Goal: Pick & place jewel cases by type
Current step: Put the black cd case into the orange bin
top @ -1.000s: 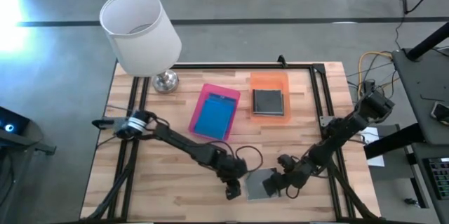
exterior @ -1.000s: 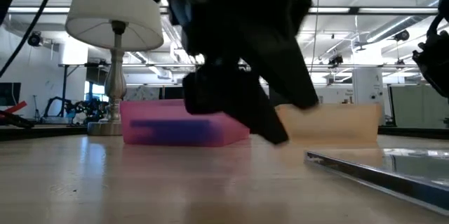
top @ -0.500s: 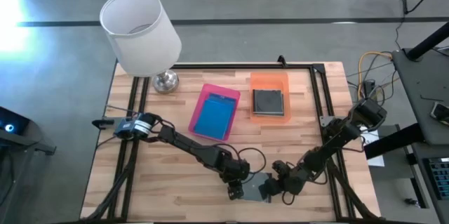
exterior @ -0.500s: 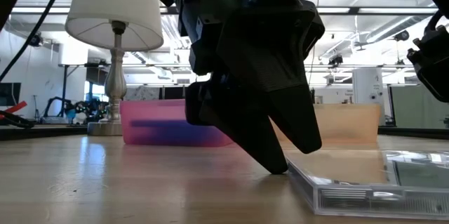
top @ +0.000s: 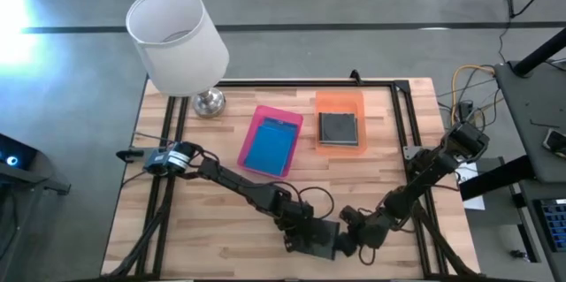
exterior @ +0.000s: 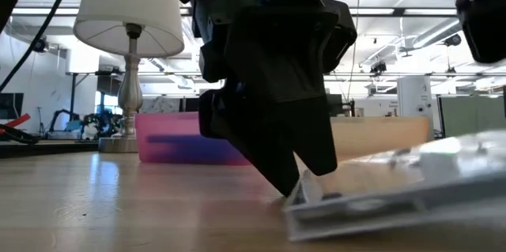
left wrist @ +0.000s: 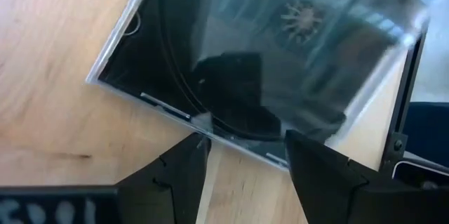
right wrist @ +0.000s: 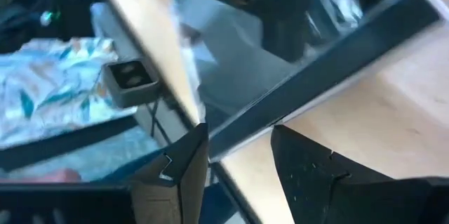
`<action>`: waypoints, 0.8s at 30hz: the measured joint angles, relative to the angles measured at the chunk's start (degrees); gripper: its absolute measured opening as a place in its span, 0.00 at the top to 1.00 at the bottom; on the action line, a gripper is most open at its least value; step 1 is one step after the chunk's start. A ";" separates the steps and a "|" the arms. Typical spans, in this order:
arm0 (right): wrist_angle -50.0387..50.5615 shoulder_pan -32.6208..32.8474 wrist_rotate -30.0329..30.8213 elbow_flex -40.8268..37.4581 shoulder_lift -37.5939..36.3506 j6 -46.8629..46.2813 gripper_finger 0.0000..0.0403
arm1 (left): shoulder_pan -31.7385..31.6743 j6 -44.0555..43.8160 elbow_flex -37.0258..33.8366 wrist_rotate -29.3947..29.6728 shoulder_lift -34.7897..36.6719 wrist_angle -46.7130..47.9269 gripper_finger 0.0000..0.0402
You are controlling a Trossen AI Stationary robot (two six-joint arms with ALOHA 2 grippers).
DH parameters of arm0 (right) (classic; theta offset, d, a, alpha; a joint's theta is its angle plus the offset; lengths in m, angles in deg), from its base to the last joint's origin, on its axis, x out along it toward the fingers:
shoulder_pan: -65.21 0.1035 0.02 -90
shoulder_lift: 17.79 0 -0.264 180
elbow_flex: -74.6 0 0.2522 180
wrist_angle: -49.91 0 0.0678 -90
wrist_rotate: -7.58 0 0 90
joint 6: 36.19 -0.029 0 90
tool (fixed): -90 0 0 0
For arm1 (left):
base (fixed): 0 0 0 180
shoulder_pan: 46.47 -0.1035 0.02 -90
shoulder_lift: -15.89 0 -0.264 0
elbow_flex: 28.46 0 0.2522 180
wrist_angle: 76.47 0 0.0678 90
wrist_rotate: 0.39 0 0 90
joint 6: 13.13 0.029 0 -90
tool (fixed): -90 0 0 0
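Okay, your two grippers meet at the near edge of the table (top: 177,220), around one clear jewel case (exterior: 395,193). In the low view that case is tilted: its edge by the left gripper (exterior: 296,185) rests on the wood and the far side is lifted. The left gripper has its fingers part open, tips down at the low edge of the case; the left wrist view shows both fingers (left wrist: 168,175) just short of the case edge, one to each side of a spot on it, nothing clamped between them. You can see a dark disc inside the case there. The right gripper (right wrist: 238,140) is about half open with the case's edge running between its fingers, and since the case is raised on that side it looks gripped there, though the contact itself is blurred. From above, the case sits under both grippers, mostly covered. Farther back, the pink tray (top: 270,141) holds a blue jewel case (top: 268,148) and the orange tray (top: 340,121) holds a grey jewel case (top: 338,128). A white lamp (top: 174,41) stands at the far left corner.
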 joint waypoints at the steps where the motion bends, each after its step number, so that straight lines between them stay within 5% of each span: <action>1: -0.08 0.11 0.01 0.47 0.00 1.36 0.63 | 0.00 0.05 0.00 0.02 0.00 0.36 0.56; 24: 4.11 -0.16 4.23 3.15 -0.15 4.87 0.63 | 0.04 0.87 -0.04 0.46 0.55 3.47 0.56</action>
